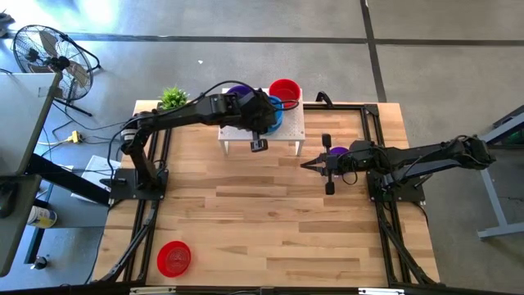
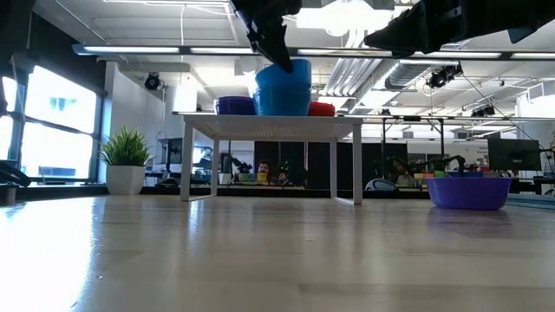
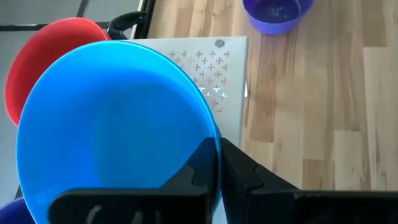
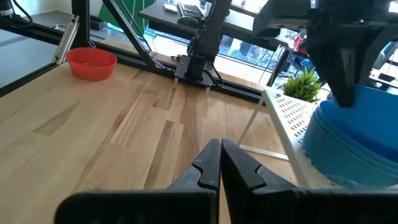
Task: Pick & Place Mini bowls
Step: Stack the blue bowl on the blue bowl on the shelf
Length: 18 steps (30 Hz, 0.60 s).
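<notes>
A blue mini bowl [image 3: 118, 130] is over the white perforated stand [image 1: 291, 127] at the table's far middle, and my left gripper [image 3: 217, 146] is shut on it. In the right wrist view it sits on top of another blue bowl [image 4: 336, 149]. Also on the stand are a purple bowl [image 1: 237, 91] and a red bowl [image 1: 284, 88]. A second purple bowl [image 1: 337, 152] rests on the table beside my right gripper [image 1: 307, 165], which is shut and hovers with nothing in it. A red bowl [image 1: 173, 256] sits at the near left. My left gripper pinches the blue bowl's rim [image 3: 216, 138], one finger inside the bowl [image 3: 199, 168] and one outside [image 3: 245, 171]. The fingers slant down from the table's left. The bowl stays upright over the blue bowl beneath; I cannot tell whether it rests on it.
A small green potted plant [image 1: 173, 97] stands at the table's far left corner. Black frame rails [image 1: 372, 131] run along the table's sides. Bare wood [image 1: 262, 221] fills the table's middle and near part. A fan [image 1: 49, 53] stands on the floor beyond the table.
</notes>
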Motion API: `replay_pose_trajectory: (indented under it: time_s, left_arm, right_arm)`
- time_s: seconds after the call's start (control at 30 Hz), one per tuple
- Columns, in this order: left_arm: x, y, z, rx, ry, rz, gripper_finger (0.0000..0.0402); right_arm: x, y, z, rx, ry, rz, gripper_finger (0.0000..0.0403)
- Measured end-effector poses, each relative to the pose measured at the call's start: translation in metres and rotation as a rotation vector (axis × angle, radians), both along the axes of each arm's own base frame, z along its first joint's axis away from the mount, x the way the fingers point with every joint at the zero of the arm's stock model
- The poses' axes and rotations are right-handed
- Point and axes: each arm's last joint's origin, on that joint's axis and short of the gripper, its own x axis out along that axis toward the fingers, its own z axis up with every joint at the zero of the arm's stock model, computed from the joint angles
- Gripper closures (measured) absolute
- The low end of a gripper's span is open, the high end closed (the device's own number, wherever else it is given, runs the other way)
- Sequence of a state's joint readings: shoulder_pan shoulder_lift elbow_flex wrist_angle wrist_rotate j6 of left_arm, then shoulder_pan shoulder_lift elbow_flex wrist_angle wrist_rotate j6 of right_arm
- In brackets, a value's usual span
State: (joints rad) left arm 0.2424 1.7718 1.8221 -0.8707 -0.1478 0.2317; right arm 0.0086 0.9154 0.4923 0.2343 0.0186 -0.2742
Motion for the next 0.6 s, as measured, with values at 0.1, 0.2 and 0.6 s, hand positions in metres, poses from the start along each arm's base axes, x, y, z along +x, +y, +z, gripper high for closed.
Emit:
replay_pose_trajectory:
  time_s: [0.1,0.2,0.6]
  left_arm:
    - [0.000,0.000,0.000,0.000,0.000,0.001,0.0395]
    - [0.000,0.001,0.000,0.014,0.003,0.014,0.0394]
    - [0.009,0.004,-0.019,0.018,0.078,0.026,0.0393]
  right_arm:
    - [0.000,0.000,0.000,0.000,0.000,0.000,0.0401]
    - [0.000,0.000,0.000,0.000,0.001,0.000,0.0401]
    - [0.000,0.000,0.000,-0.003,0.003,0.000,0.0402]
